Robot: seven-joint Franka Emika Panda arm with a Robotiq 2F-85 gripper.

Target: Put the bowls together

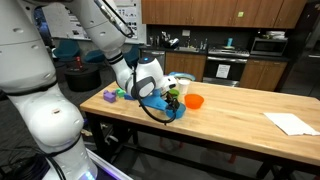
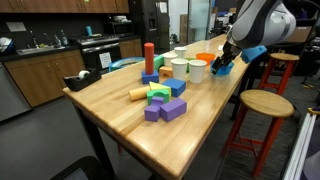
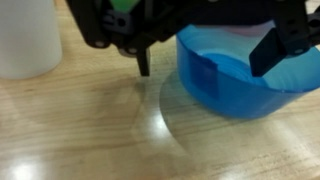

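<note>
End effector [image 3: 203,66], jaws apart, straddles the rim of a seemingly empty blue bowl [image 3: 240,85] beside an orange bowl [image 1: 194,101].

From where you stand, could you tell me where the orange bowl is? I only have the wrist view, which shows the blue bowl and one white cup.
Observer: The orange bowl sits on the table close beside your blue bowl, just outside your frame.
Operator: Thank you. Is that cup standing alone?
Observer: No. In an exterior view one white cup stands right beside another white cup, near the bowls.
Operator: Is anything else on the table?
Observer: A cluster of coloured blocks lies toward the other end of the table, well away from the bowls.
</note>
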